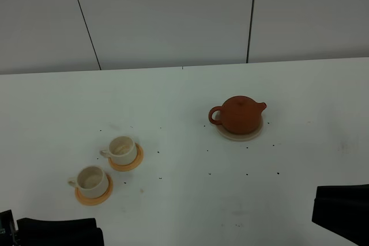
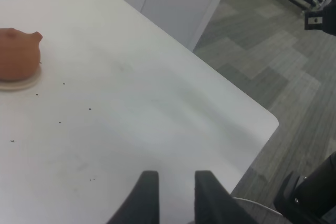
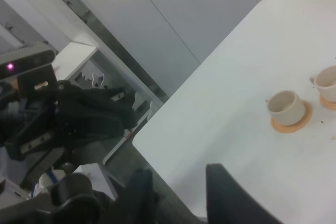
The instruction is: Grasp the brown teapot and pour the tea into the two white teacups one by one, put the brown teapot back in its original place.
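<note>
Both grippers wait at the near table edge, empty, jaws part open: left gripper [image 2: 177, 178], right gripper [image 3: 178, 172]. Right of centre, the teapot [image 1: 241, 114] stands on its coaster [image 1: 239, 137], closer to the right arm. Its handle [image 1: 215, 115] points left toward the far cup [image 1: 122, 149] and near cup [image 1: 92, 180], and its spout [image 1: 262, 106] points right.

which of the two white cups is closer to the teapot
The rear white teacup, up and right in the high view; the front teacup sits farther from the brown teapot.
</note>
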`<action>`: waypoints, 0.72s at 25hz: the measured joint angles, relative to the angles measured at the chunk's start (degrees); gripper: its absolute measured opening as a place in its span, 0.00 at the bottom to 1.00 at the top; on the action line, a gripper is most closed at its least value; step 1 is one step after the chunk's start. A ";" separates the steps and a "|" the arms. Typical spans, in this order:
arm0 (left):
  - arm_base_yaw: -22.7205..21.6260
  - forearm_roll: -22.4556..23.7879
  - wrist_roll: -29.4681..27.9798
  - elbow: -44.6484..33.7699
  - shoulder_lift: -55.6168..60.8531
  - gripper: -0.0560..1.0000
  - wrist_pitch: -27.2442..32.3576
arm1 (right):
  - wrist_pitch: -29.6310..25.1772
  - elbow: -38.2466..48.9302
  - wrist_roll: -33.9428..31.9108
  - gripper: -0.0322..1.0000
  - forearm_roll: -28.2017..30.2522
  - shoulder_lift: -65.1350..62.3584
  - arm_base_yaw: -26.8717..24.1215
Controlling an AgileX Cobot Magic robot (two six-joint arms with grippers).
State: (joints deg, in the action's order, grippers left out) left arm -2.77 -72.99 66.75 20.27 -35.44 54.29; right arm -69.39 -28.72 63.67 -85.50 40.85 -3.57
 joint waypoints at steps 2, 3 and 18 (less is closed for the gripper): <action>0.00 0.00 0.00 0.00 0.00 0.28 0.00 | 0.00 0.00 0.00 0.26 0.00 0.00 0.00; 0.00 0.00 0.00 0.00 0.00 0.28 0.00 | 0.00 0.00 0.00 0.26 0.00 0.00 0.00; 0.00 0.00 -1.78 0.00 0.00 0.28 0.00 | 0.00 0.00 -0.13 0.26 0.00 0.00 0.00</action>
State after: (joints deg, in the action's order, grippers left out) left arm -2.77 -72.99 64.97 20.27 -35.44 54.29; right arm -69.39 -28.72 63.54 -85.50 40.85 -3.57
